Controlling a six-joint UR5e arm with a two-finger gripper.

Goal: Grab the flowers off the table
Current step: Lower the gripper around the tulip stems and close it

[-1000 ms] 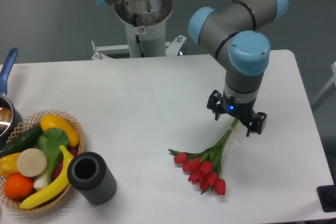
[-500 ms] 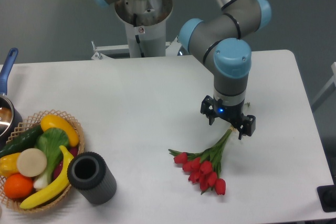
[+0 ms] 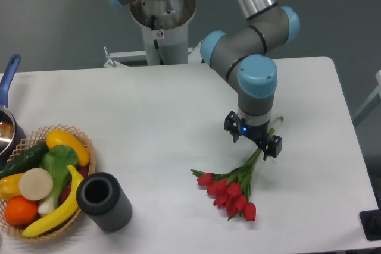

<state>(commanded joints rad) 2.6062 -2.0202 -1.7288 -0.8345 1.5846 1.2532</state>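
Observation:
The flowers, a bunch of red tulips with green stems, lie on the white table at the front right. The blooms point toward the front edge and the stems run up and right under the arm, with the stem tip showing beyond it. My gripper hangs open over the stems, fingers pointing down, one finger on each side of the stem line. It holds nothing. How high the fingertips stand above the stems cannot be told.
A wicker basket of fruit and vegetables stands at the front left. A dark grey cylinder stands beside it. A pot with a blue handle is at the left edge. The robot base stands behind the table.
The gripper has moved down toward the stems by about a hand's width and slightly left over the second. It stays open. The flowers have not moved.

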